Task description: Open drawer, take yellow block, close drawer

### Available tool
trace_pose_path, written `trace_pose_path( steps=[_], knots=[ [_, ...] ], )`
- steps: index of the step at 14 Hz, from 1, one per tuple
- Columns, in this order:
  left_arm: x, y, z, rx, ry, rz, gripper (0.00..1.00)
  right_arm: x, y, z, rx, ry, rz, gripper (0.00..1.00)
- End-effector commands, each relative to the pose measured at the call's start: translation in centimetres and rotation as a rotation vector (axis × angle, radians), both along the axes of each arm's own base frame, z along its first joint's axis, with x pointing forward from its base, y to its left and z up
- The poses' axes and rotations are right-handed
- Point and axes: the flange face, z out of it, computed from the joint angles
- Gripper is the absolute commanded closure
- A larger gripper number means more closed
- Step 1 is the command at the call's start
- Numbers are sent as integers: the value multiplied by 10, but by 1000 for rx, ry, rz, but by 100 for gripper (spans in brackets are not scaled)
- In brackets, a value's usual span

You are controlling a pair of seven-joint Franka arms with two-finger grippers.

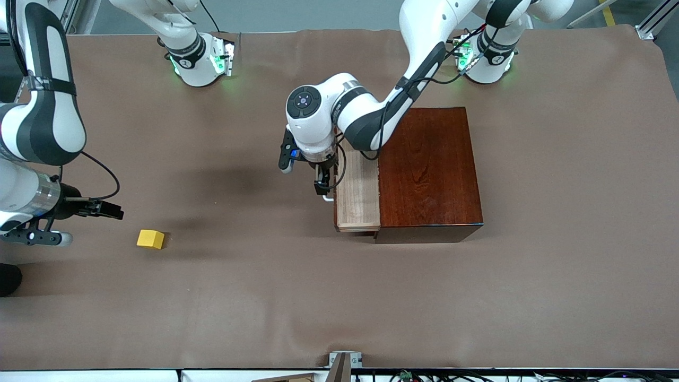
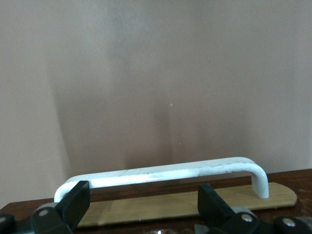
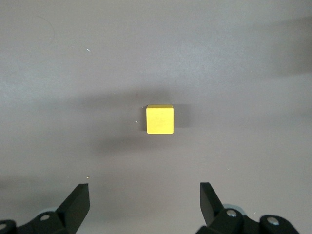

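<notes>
The drawer (image 1: 358,196) stands partly pulled out of the dark reddish-brown box (image 1: 429,170), toward the right arm's end of the table. The part of its light-wood tray that shows holds nothing. My left gripper (image 1: 324,192) is open at the drawer's front. In the left wrist view the white handle (image 2: 161,173) runs just past the left gripper (image 2: 144,202), whose fingers do not grip it. The yellow block (image 1: 150,239) lies on the table out of the drawer. My right gripper (image 1: 109,210) is open and empty, with the block (image 3: 160,119) a short way ahead of it (image 3: 145,195).
A brown cloth (image 1: 339,297) covers the whole table. The box stands toward the left arm's end. The arms' bases stand along the table's edge farthest from the front camera. A small metal bracket (image 1: 345,359) sits at the edge nearest that camera.
</notes>
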Motion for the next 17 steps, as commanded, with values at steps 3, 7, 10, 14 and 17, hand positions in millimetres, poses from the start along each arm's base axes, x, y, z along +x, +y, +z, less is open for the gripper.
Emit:
trace_pose_path(
  steps=[3, 7, 10, 14, 17],
  knots=[
    [6, 30, 13, 105, 9, -26, 0, -10, 0, 37, -11, 7, 22, 0],
    [26, 54, 41, 100, -6, 19, 0, -30, -7, 73, -4, 12, 53, 0],
    [47, 75, 41, 99, 1, 62, 0, -51, -12, 101, 0, 15, 60, 0],
    [45, 73, 39, 96, 5, 76, 0, -69, 1, 141, 4, 24, 89, 0],
    [51, 81, 39, 101, 7, 90, 0, -72, 17, 182, 14, 27, 113, 0]
  ],
)
